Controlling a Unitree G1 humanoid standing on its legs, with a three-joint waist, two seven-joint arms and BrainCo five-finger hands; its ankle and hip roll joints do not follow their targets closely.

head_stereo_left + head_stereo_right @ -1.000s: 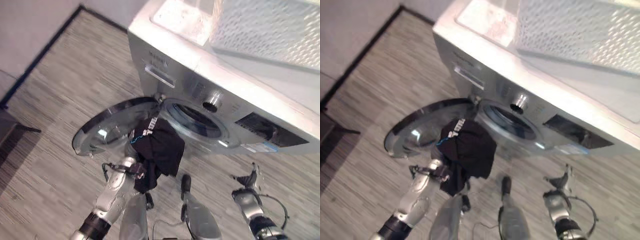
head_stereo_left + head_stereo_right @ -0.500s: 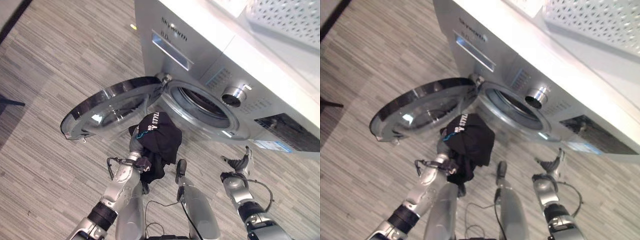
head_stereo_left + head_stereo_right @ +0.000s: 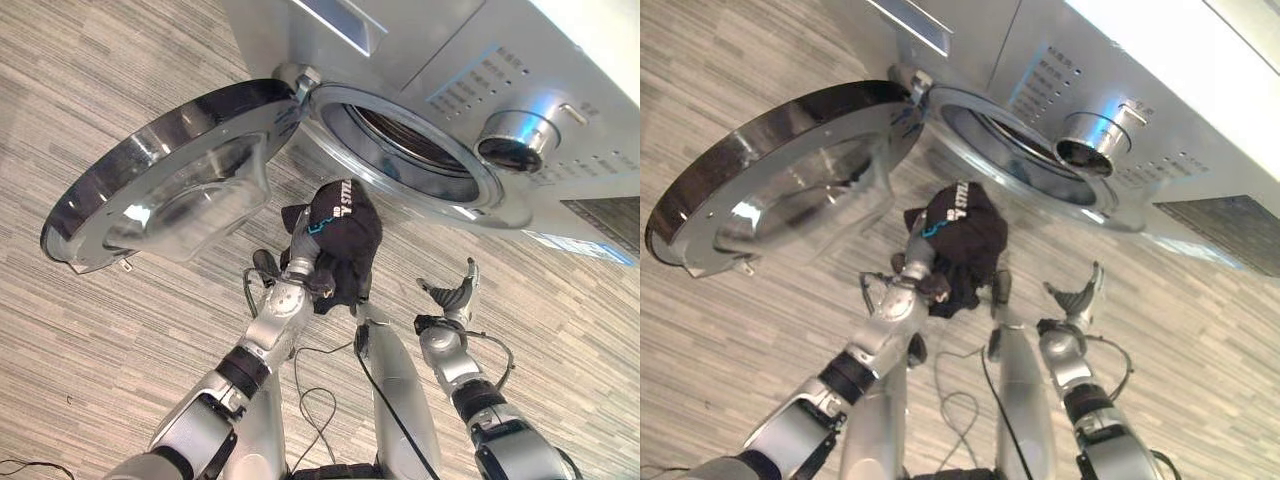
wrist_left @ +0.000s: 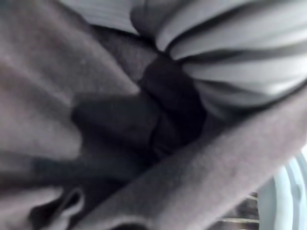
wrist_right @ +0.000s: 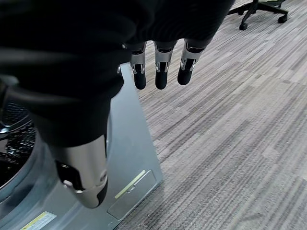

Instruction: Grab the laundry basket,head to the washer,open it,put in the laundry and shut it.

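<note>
The silver washer stands with its round door swung wide to the left, baring the drum opening. My left hand is shut on a black garment with white and teal print, held just below the opening's lower rim. In the left wrist view the dark cloth lies bunched under my curled fingers. My right hand hovers low in front of the washer, right of the garment, with straight fingers and nothing in it.
A large chrome knob sticks out right of the opening. The washer's lower front panel is close by my right hand. An office chair base stands farther off on the striped grey carpet.
The whole picture has shifted and the washer looms closer, so the camera has moved. My left hand has brought the black garment nearer the drum opening. The right hand stays open.
</note>
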